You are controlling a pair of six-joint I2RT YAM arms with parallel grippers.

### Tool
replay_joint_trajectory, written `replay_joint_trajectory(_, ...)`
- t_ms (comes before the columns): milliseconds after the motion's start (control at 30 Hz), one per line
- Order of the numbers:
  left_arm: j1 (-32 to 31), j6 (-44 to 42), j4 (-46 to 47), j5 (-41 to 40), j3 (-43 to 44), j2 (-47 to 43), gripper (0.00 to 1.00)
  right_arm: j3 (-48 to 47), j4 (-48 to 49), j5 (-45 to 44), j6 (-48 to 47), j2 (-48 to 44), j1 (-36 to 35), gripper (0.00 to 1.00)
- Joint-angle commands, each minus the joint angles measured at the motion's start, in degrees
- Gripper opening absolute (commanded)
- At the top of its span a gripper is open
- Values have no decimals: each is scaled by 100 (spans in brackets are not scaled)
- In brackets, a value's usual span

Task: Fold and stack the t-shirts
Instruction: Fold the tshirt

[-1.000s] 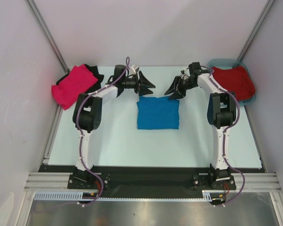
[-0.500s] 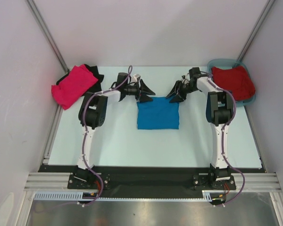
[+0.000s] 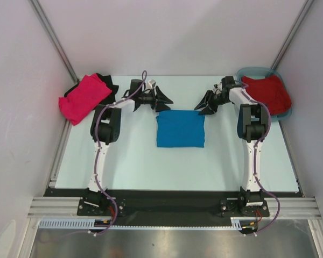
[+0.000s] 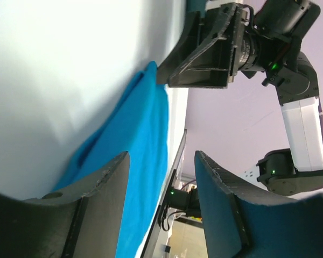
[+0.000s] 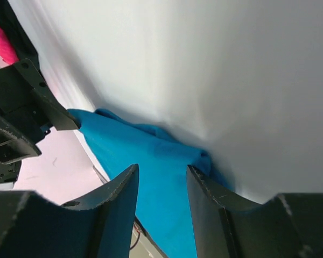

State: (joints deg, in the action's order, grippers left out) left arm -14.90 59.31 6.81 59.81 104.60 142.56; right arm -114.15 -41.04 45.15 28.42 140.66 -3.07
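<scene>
A bright blue t-shirt [image 3: 180, 129] lies folded into a flat rectangle in the middle of the table. My left gripper [image 3: 164, 100] hovers just beyond its far left corner, open, with nothing between the fingers. My right gripper [image 3: 204, 104] stands open and empty at the far right corner. In the left wrist view the blue t-shirt [image 4: 135, 137] shows past my left gripper [image 4: 162, 157]. In the right wrist view the blue cloth [image 5: 142, 153] lies under my right gripper [image 5: 161, 170]. A hot pink t-shirt [image 3: 84, 98] rests on a black one [image 3: 106, 82] at the far left.
A teal tub [image 3: 257, 70] at the far right corner holds a dark red t-shirt [image 3: 266, 94]. Walls close in the table on the left, back and right. Each wrist view shows the other gripper across the blue shirt.
The left gripper dipped towards the blue shirt's far left corner and then drew back a little. The right gripper shifted slightly right. Both stayed open and the shirt did not move.
</scene>
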Motion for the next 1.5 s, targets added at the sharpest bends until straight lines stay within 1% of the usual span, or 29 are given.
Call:
replay_joint_trajectory(0,118,-341,-214,-66,132,140,57,-248,87,-252,-144,198,105,47)
replay_joint_trajectory(100,127,-446,-329,-101,131,132,57,-310,43,-287,-162,251,123,47)
replay_joint_trajectory(267,127,-525,-373,-145,262,-44,56,-336,113,-331,-127,76,131,47)
replay_joint_trajectory(367,136,-858,-802,-285,403,-27,56,-327,166,-340,-83,-152,140,47)
replay_joint_trajectory(400,145,-999,-1204,-364,525,-1,56,-327,157,-366,-83,-223,140,47)
replay_joint_trajectory(433,162,-1270,-1365,-495,553,-9,56,-327,166,-366,-91,-284,131,47)
replay_joint_trajectory(500,197,-1456,-1603,-549,597,-96,55,-354,131,-384,-118,-486,149,47)
replay_joint_trajectory(567,224,-1563,-1630,-628,614,-176,56,-354,105,-375,-127,-618,158,47)
replay_joint_trajectory(733,382,-1650,-1788,-769,1132,-141,55,-345,-264,-682,-389,-909,175,47)
replay_joint_trajectory(767,400,-1738,-1893,-830,1211,-141,54,-336,-334,-752,-434,-935,184,47)
replay_joint_trajectory(867,435,-2335,-2857,-1304,1449,-324,54,-319,-607,-1051,-627,-979,210,47)
replay_joint_trajectory(1000,452,-2634,-3264,-1674,1072,-729,55,-284,-984,-1367,-838,-970,210,47)
replay_joint_trajectory(1133,444,-3029,-3660,-2008,773,-1054,56,-108,-1073,-1579,-996,-988,202,47)
replay_joint_trajectory(1233,426,-3101,-3792,-2131,571,-1213,57,41,-1064,-1649,-1058,-1014,193,47)
replay_joint_trajectory(1333,417,-3083,-3608,-2201,71,-1432,57,182,-1047,-1720,-1076,-1023,166,47)
replay_joint_trajectory(1367,417,-3048,-3407,-2176,-96,-1511,57,208,-1029,-1720,-1076,-1032,149,47)
replay_joint_trajectory(1400,409,-2996,-3258,-2132,-480,-1573,57,304,-968,-1702,-1076,-1032,140,47)
replay_joint_trajectory(1433,408,-2847,-3108,-2079,-675,-1704,57,340,-933,-1685,-1076,-1032,140,47)
replay_joint_trajectory(1467,408,-2759,-2706,-1922,-1069,-1758,57,393,-880,-1641,-1058,-1032,131,47)
